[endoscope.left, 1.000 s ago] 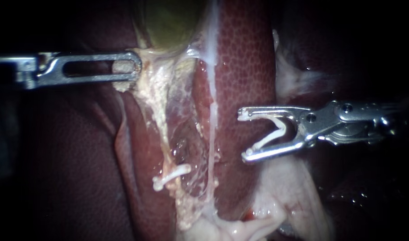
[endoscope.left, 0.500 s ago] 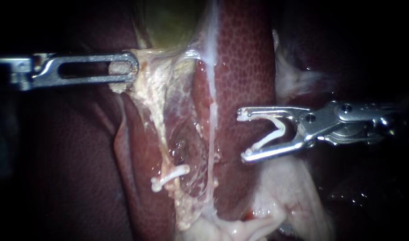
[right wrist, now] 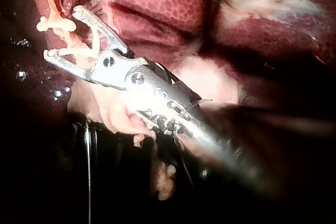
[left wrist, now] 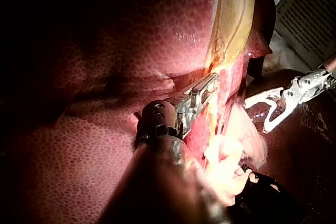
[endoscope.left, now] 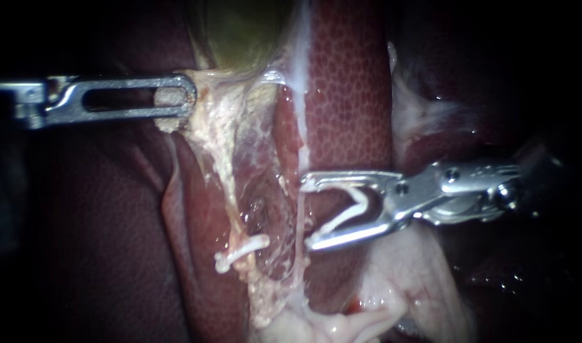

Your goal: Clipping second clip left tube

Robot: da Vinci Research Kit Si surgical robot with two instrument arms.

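White clip [endoscope.left: 341, 218] in right instrument [endoscope.left: 308, 214], beside tube [endoscope.left: 302, 157]

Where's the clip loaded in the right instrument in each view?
Endoscope: loaded clip just right of centre, held by the right instrument.
Left wrist: loaded clip beside the left instrument, in the other instrument's jaws.
Right wrist: loaded clip between its own instrument's jaws.
Shared landmark: the right instrument holding it.

Surgical practice bench: liver [endoscope.left: 348, 95], gallbladder [endoscope.left: 240, 32] lying in open; printed sheet [left wrist: 310, 11] beside tissue.
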